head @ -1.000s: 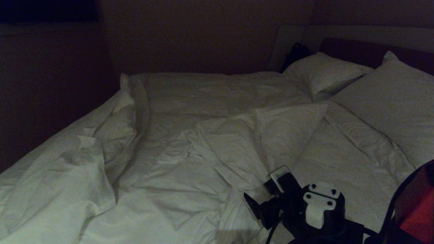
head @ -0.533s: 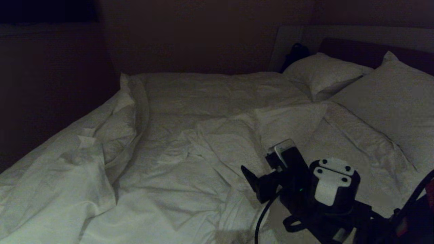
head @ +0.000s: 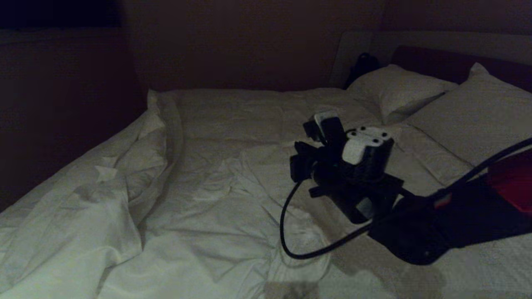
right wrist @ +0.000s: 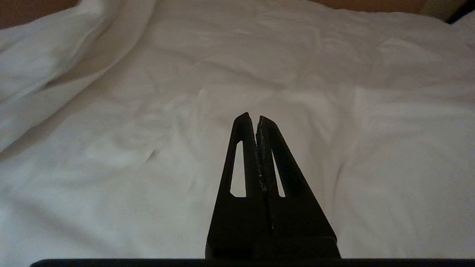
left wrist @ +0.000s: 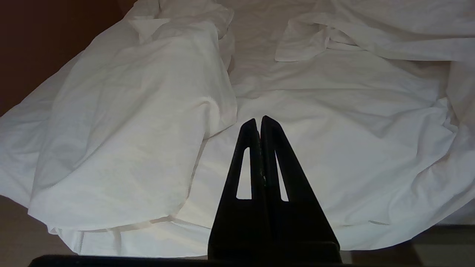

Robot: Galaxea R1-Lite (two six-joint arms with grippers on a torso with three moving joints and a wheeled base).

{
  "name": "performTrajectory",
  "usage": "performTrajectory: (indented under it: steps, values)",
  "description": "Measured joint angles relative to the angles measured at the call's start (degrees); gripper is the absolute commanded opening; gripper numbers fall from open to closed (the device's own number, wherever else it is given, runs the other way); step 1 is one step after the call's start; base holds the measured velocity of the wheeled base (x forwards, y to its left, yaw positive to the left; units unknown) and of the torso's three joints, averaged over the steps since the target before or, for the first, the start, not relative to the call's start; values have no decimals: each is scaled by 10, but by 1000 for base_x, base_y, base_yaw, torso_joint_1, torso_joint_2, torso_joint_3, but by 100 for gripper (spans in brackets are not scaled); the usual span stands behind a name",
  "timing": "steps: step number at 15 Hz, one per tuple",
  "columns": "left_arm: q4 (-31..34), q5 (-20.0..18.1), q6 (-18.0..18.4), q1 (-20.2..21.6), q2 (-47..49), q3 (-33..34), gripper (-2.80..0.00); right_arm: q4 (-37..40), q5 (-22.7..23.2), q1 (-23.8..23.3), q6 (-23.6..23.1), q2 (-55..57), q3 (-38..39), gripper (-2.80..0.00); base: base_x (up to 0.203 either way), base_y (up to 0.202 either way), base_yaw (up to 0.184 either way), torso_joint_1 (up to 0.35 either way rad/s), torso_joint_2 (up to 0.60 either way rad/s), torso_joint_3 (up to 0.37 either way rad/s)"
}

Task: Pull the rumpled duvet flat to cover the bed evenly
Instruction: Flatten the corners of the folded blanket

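Both pincers are sitting clenched, empty: right gripper (right wrist: 256, 118) hovering mid-frame over the duvet (head: 216, 195), left gripper (left wrist: 258, 121) parked; risk: closed jaws skidding over fabric, gripping nothing

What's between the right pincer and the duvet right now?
Nothing: in the right wrist view the shut right pincer hangs empty over the duvet, only air between.

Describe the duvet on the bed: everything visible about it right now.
The duvet is a large white, puffy cloth quilt, heavily creased. It lies rumpled across the bed, bunched into a thick fold along its left side and turned back near the middle, below the two pillows. The right gripper hangs above it, shut and holding no cloth; the left gripper, also shut, points at its near edge without touching.
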Motion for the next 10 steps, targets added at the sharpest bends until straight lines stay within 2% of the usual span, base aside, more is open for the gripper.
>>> performTrajectory:
  steps: [4,9,10]
  values:
    - [0,0,0,0,0,0,-280,103,-8,-20,0,78,-116,-280,0,0,0,0,0,0]
    - [0,0,0,0,0,0,-280,204,-22,-25,0,147,-188,-280,0,0,0,0,0,0]
    - [0,0,0,0,0,0,-280,219,-25,-25,0,159,-206,0,0,0,0,0,0,0]
